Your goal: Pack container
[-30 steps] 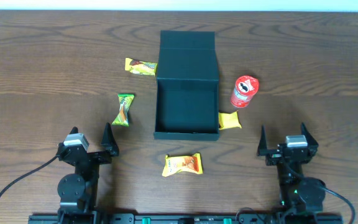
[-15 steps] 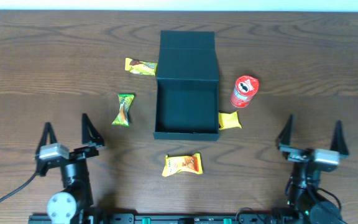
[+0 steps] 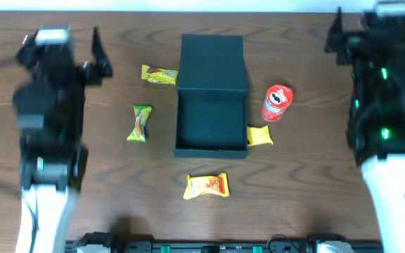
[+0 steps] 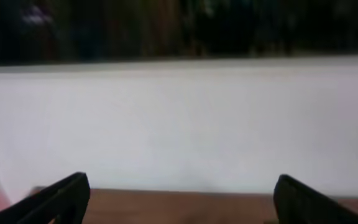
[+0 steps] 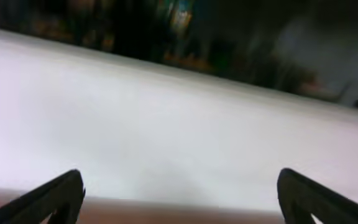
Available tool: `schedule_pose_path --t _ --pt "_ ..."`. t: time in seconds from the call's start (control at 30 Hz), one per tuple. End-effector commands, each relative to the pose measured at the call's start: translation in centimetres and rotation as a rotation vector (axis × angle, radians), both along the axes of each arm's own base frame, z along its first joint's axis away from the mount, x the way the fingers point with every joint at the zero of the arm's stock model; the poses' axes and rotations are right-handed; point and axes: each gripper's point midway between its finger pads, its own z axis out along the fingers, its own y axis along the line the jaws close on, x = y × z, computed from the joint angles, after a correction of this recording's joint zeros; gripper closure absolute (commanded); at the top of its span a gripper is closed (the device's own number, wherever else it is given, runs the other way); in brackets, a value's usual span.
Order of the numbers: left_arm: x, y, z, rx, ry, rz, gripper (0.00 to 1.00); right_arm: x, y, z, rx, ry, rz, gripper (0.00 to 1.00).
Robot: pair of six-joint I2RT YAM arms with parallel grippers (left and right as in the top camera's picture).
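The dark teal container (image 3: 211,119) lies open in the middle of the table, its flap lid (image 3: 211,63) folded back on the far side, and its inside looks empty. Around it lie a yellow packet (image 3: 159,74), a green packet (image 3: 140,124), a small yellow packet (image 3: 260,135) touching its right wall, and an orange packet (image 3: 207,186) in front. A red can (image 3: 276,103) stands to its right. My left gripper (image 3: 60,46) is raised high at the far left, open and empty. At the far right my right gripper (image 3: 378,28) is raised too, also open and empty.
Both wrist views look past open fingers (image 4: 61,199) (image 5: 48,199) at the table's far edge and a white wall; no task object shows there. The arms are blurred in the overhead view. Bare wood lies left of the packets and right of the can.
Both arms have lifted from their low poses at the near edge and swung up toward the far side, looming larger in the overhead view. Jaws stayed open. No object moved.
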Motion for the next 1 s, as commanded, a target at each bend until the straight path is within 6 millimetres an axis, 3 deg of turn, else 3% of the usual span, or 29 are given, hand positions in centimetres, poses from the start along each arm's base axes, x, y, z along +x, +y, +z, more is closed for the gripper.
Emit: schedule_pose_path --t 0.0,0.07,0.13,0.2,0.27,0.4,0.53,0.6,0.7,0.77,0.9,0.97 --pt "4.3 -1.5 -1.7 0.009 0.149 -0.077 0.05 1.5 0.5 -1.1 0.075 0.146 0.014 0.01" --pt "6.5 -1.9 -5.2 -0.015 0.325 -0.079 0.05 1.2 -0.1 -5.2 0.115 0.348 -0.044 0.01" --pt "7.3 -3.0 -8.5 -0.027 0.460 -0.115 0.05 -0.2 0.1 -9.3 0.127 0.526 -0.046 0.01" --pt "6.6 -4.3 -12.3 -0.036 0.600 -0.164 0.05 -2.5 1.0 -13.3 0.157 0.716 -0.035 0.01" --pt "4.8 -5.3 -15.5 -0.082 0.747 -0.188 0.05 -4.6 3.9 -15.4 0.281 0.850 0.068 0.01" --pt "2.1 -5.6 -18.9 -0.104 0.927 -0.198 0.05 -7.4 7.8 -16.2 0.463 0.983 0.223 0.01" --pt "0.4 -5.4 -20.1 -0.153 1.019 -0.160 0.05 -8.0 9.7 -15.7 0.629 1.018 0.263 0.01" --pt "-0.2 -5.4 -20.4 -0.168 1.046 -0.148 0.04 -8.0 8.8 -16.4 0.625 1.032 0.186 0.01" --pt "-0.4 -5.2 -20.7 -0.160 1.059 -0.138 0.05 -8.1 5.8 -18.4 0.613 1.043 -0.092 0.01" --pt "-0.3 -4.0 -21.6 -0.122 1.075 -0.073 0.05 -7.8 4.1 -19.8 0.574 1.025 -0.264 0.01" --pt "-0.5 -2.1 -24.7 -0.044 1.157 0.022 0.05 -5.9 5.4 -23.0 0.571 1.052 -0.324 0.01" --pt "-0.6 -1.5 -26.7 -0.053 1.216 0.084 0.04 -5.1 6.4 -25.8 0.596 1.100 -0.369 0.01"
